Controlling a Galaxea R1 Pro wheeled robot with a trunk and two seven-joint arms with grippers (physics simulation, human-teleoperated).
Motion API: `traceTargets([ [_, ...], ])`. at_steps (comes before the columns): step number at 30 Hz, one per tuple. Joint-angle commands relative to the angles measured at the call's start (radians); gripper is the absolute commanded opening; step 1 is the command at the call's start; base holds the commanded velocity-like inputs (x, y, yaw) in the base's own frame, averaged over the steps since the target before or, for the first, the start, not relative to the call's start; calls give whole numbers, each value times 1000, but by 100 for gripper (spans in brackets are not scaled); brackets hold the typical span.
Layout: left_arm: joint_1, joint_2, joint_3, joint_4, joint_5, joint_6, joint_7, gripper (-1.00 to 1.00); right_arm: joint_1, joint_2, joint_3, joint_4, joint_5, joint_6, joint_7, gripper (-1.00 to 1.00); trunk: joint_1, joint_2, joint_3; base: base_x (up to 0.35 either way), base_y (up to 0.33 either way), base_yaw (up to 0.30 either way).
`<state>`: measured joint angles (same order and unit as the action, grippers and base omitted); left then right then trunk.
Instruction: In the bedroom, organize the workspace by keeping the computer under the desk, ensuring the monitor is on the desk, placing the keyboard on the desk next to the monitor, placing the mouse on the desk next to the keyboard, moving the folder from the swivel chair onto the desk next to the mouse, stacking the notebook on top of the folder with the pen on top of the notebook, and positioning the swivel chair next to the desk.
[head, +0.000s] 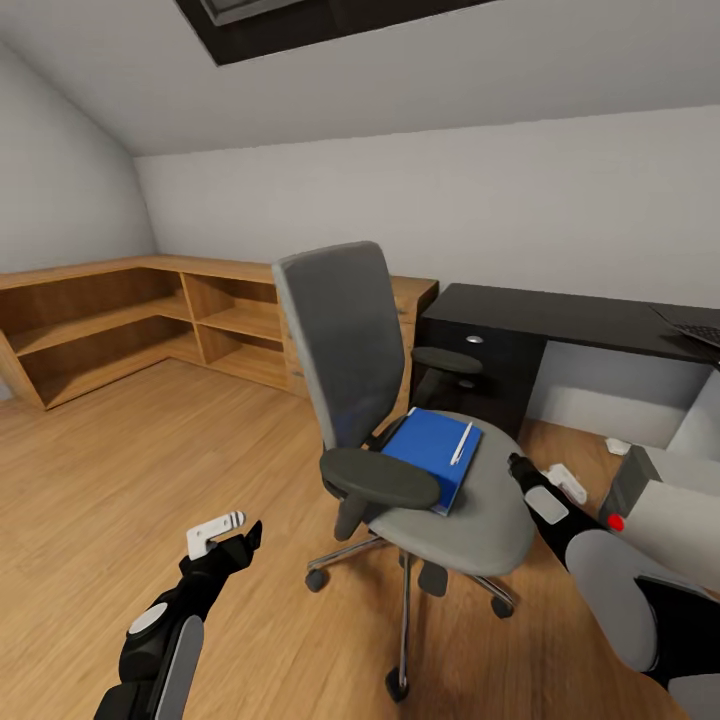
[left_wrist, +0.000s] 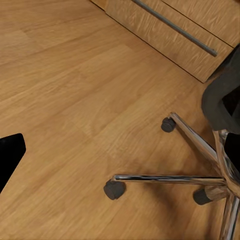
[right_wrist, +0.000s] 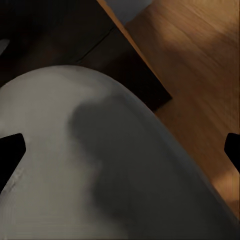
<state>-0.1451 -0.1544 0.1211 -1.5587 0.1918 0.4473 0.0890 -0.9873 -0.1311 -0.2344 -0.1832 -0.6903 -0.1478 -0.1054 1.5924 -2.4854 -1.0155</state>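
The swivel chair (head: 400, 420) stands mid-floor, its grey back towards the wooden shelving. On its seat lies the blue folder (head: 428, 452) with the white pen (head: 461, 443) on top; the notebook is hidden or out of view. Behind it is the black desk (head: 560, 318), and a dark keyboard corner (head: 703, 334) shows at its right end. A light-grey computer (head: 672, 505) sits on the floor at right. My right gripper (head: 520, 468) is open at the seat's right edge, just over the seat (right_wrist: 75, 165). Low on the left, my left gripper (head: 228, 535) is open above the floor, near the chair's chrome base (left_wrist: 200, 177).
Low light-wood shelving (head: 150, 320) runs along the left and back walls. Black drawers (head: 480, 365) with a silver knob close the desk's left end. A small white object (head: 618, 446) lies on the floor near the desk. The sloped ceiling holds a skylight (head: 280, 25).
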Motion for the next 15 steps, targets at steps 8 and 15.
traceTargets([
  [8,0,-1,0,-1,11,5,6,100,0,-27,0,-24,-12,-2,-4,100,0,0,-1,0,0,0],
  [15,0,-1,0,-1,10,5,6,100,-1,-74,-2,-23,-92,-1,-5,100,0,0,-1,0,0,0],
])
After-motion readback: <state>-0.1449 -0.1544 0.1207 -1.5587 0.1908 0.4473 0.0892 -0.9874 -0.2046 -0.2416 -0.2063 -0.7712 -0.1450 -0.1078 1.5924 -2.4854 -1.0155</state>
